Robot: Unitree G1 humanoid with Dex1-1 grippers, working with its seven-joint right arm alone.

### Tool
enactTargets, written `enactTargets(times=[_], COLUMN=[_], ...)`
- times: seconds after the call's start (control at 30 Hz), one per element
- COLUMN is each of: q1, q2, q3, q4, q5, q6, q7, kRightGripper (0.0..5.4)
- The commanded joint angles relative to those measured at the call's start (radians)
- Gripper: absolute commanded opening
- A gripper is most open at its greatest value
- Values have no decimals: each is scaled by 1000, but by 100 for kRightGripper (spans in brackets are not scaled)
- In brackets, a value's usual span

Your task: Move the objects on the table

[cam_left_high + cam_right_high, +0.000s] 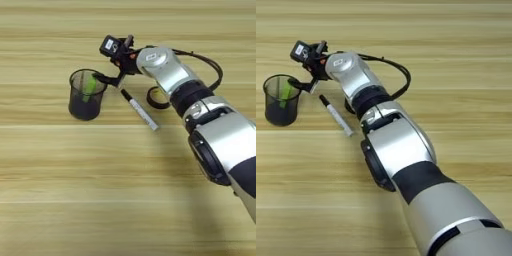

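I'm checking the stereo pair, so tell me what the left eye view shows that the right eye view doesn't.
Only the left eye view shows the black tape ring, peeking out beside the forearm; in the right eye view the arm hides nearly all of it. The right eye view shows more of the arm's lower grey segment. Both share the mesh cup holding the green stick, the marker, the gripper and the table.

The black tape ring [158,98] is half covered by the silver forearm [172,75], and in the right eye view only a sliver of it shows. The green stick [90,86] is seen through the open mouth and the wall of the dark mesh cup [86,97], its lower end lost in the dark base. The gripper [106,78] is too small and cluttered to read (cables and a small box crowd it). The counter [75,190] runs past every edge.
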Motion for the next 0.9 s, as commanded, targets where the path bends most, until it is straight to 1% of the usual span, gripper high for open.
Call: enactTargets(times=[0.03,0.23,0.47,0.7,0.9], q1=[-72,-72,-72,-72,-59], q2=[-21,-27,-15,-18,-9], q3=[-5,-6,-9,-7,-8], q4=[-53,-54,-56,-60,-100], q5=[3,2,8,6,16], q6=[-26,-25,-25,-27,-22], q7=[-17,-18,-19,-15,0], kRightGripper=[539,539,539,539,539])
